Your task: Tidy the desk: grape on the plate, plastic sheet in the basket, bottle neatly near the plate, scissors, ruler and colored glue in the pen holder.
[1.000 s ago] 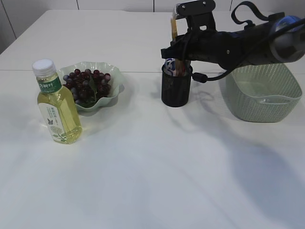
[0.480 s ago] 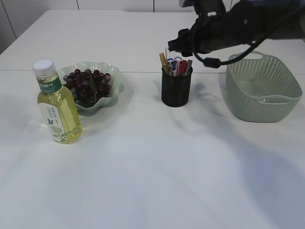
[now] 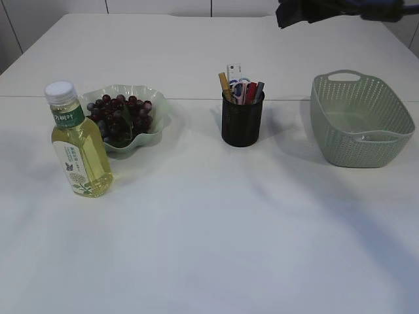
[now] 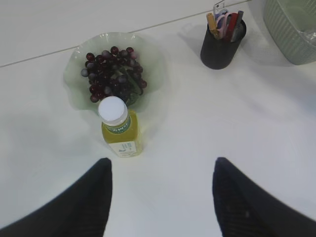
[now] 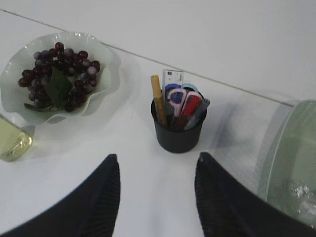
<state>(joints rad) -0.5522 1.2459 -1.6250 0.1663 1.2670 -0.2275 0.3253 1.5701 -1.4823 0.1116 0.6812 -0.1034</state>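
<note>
The grapes point(image 3: 121, 116) sit on the green plate point(image 3: 157, 127) at the left of the frame, and the bottle point(image 3: 78, 152) stands just beside it. The black pen holder point(image 3: 241, 121) in the middle holds the scissors point(image 5: 176, 98), ruler point(image 5: 172, 78) and glue, with the basket point(image 3: 362, 121) at the right. Both the left gripper point(image 4: 160, 190) and the right gripper point(image 5: 157, 190) hang up high, spread apart and holding nothing.

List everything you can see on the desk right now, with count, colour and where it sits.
Bottle: one, yellow liquid, white cap, upright at front left, just in front of the plate.
Plate: one, pale green, wavy rim, left of centre.
Grapes: one bunch, dark red, on the plate.
Pen holder: one, black mesh, centre.
Scissors: one pair, pink handles, in the pen holder.
Ruler: one, clear, in the pen holder.
Basket: one, grey-green, right.
Left gripper: black fingers apart, holding nothing.
Right gripper: black fingers apart, holding nothing.
</note>
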